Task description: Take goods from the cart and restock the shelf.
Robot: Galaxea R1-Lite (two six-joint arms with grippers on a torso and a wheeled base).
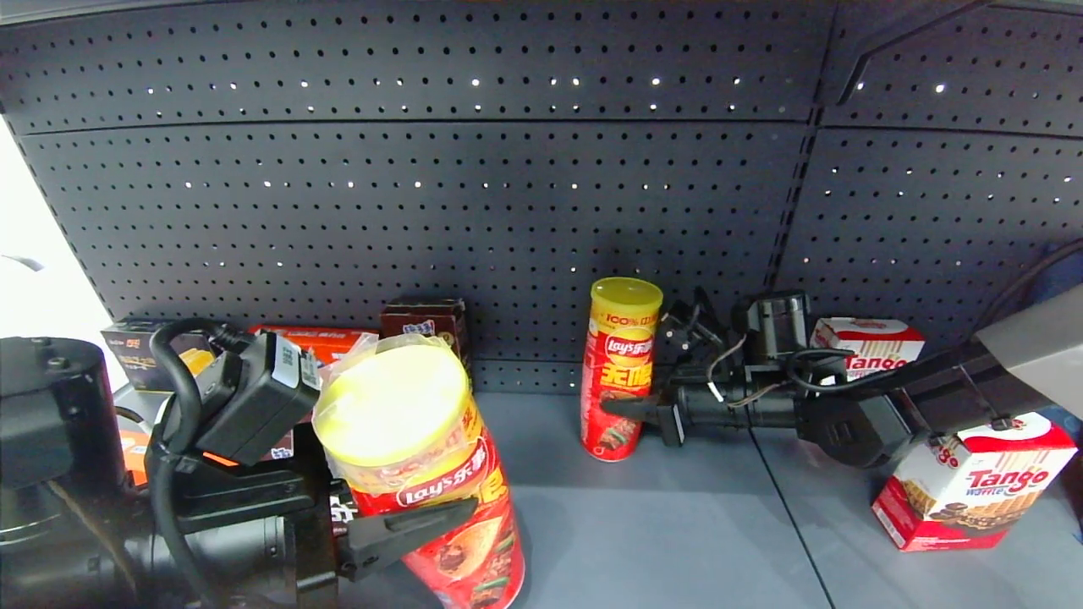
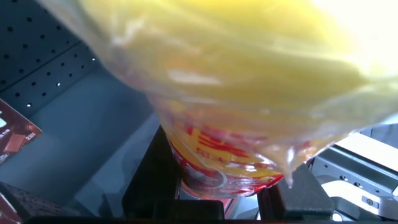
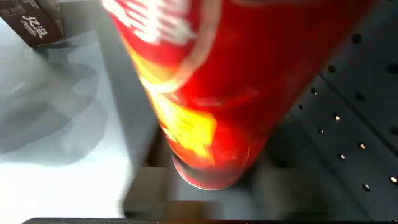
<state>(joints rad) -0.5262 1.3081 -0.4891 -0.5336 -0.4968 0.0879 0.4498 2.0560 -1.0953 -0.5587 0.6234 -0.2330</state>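
A red chips can with a yellow lid (image 1: 406, 457) is held tilted over the shelf's front left, and my left gripper (image 1: 415, 529) is shut on its lower body. In the left wrist view the can (image 2: 249, 93) looms close, with the dark fingers (image 2: 149, 186) on either side of it. A second, identical chips can (image 1: 619, 372) stands upright on the grey shelf board (image 1: 660, 524) near the pegboard. My right gripper (image 1: 630, 408) comes in from the right and is shut on its lower half; the far finger is hidden behind it. The right wrist view shows this can (image 3: 211, 93) close up.
A black pegboard wall (image 1: 508, 211) backs the shelf. Two wafer boxes stand at the right, one at the back (image 1: 867, 345) and one nearer the front (image 1: 973, 482). A dark brown box (image 1: 427, 321), an orange box (image 1: 317, 341) and another dark box (image 1: 135, 338) line the back left.
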